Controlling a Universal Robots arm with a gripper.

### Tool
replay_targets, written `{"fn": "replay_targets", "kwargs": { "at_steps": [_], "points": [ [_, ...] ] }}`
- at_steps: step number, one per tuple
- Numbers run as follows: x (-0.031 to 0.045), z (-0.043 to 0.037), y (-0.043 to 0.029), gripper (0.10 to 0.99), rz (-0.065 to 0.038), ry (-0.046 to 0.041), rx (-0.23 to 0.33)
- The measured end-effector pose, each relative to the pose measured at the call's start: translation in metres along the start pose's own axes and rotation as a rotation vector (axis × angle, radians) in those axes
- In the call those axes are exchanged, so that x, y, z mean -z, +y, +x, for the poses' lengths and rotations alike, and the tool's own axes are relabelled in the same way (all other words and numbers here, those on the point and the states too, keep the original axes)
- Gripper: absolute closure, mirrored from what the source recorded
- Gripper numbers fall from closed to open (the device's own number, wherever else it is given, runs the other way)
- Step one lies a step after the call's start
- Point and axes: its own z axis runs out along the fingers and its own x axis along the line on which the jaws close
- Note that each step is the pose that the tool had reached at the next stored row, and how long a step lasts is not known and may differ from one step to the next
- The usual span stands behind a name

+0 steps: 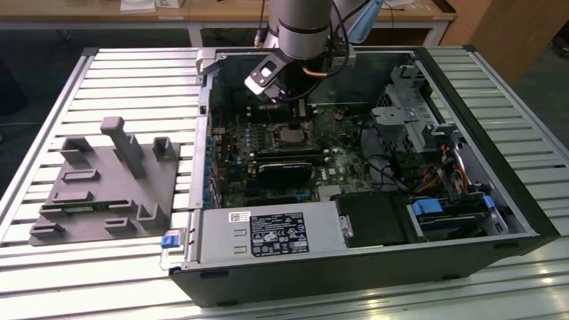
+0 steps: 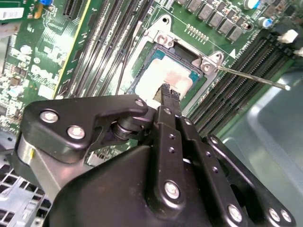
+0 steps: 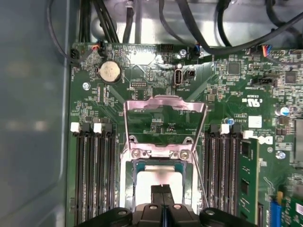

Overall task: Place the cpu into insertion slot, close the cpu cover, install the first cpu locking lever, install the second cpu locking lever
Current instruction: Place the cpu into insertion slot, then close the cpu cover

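Observation:
The cpu lies flat in the insertion slot on the motherboard, its pale top showing in both wrist views. My gripper is shut, its two black fingertips pressed together at the middle of the cpu's top; I cannot tell whether they touch it. The cpu cover, a thin silver frame with a window, is swung open and stands up beside the slot on its hinge. One thin silver locking lever sticks out sideways from the slot. In the exterior view the gripper hangs over the slot inside the open computer case.
Black memory slots flank the socket on both sides. A long black card lies just in front of it. Cables run to the right of the motherboard in the exterior view. A grey fixture block stands on the slatted table at the exterior view's left.

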Motion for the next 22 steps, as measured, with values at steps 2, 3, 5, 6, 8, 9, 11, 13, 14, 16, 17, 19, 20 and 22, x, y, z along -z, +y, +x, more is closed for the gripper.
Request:
{"fn": "replay_targets", "kwargs": {
  "at_steps": [2, 3, 5, 6, 8, 9, 11, 13, 14, 16, 17, 19, 20, 22],
  "points": [
    [0.005, 0.0, 0.0001, 0.98, 0.0, 0.0, 0.0],
    [0.0075, 0.0, 0.0001, 0.98, -0.001, 0.0, 0.0],
    [0.0126, 0.0, 0.0002, 0.98, -0.001, -0.0001, 0.0],
    [0.015, 0.0, 0.0002, 0.98, -0.001, 0.0, 0.0],
    [0.0191, 0.0, 0.0003, 0.98, -0.002, -0.0001, 0.0],
    [0.0207, 0.0, 0.0003, 0.98, -0.002, -0.0001, 0.0],
    [0.0216, 0.0, 0.0003, 0.98, -0.003, 0.0001, 0.0],
    [0.0218, 0.0, 0.0003, 0.98, -0.003, 0.0, 0.0],
    [0.0219, 0.0, 0.0003, 0.98, -0.004, 0.0, 0.0],
    [0.0219, 0.0, 0.0003, 0.98, -0.004, -0.0001, 0.0],
    [0.0219, 0.0, 0.0003, 0.98, -0.004, 0.0, 0.0],
    [0.0219, 0.0, 0.0003, 0.98, -0.004, 0.0, 0.0],
    [0.0219, 0.0, 0.0003, 0.98, -0.004, 0.0, 0.0],
    [0.0219, 0.0, 0.0003, 0.98, -0.004, 0.0, 0.0]
  ]
}}
